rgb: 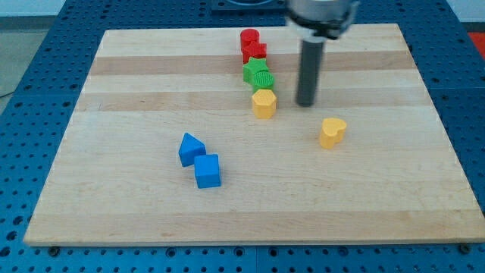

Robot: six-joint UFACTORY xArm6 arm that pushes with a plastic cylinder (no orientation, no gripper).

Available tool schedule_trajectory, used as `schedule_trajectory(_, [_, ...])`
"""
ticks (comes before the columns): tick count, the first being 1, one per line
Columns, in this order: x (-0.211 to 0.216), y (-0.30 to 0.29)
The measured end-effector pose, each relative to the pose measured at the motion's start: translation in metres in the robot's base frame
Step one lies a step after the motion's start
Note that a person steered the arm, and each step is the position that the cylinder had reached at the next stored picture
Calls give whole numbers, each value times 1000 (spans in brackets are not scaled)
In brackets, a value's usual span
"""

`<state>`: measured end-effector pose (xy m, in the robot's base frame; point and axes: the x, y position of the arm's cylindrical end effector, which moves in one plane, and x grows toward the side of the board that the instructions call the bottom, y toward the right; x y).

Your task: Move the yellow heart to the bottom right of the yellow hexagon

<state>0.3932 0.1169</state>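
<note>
wooden table (136, 212), blue bench behind. no claw, just rod; my tip (306, 104) is right of yellow hexagon (264, 103), above yellow heart (332, 131). heart lies lower right of hexagon already, likely near goal.

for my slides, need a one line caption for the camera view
My tip is moving between the yellow hexagon and the yellow heart, touching neither.
</note>
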Motion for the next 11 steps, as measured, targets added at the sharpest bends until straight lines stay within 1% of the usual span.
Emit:
schedule_trajectory(1, [15,89])
schedule_trajectory(2, [76,115])
schedule_trajectory(3, [91,79])
schedule_trajectory(4, [88,17])
schedule_trajectory(5, [79,-32])
schedule_trajectory(6, [74,-66])
schedule_trajectory(7, [93,-35])
schedule_trajectory(8, [92,6])
schedule_trajectory(9, [65,-3])
schedule_trajectory(11, [60,-56])
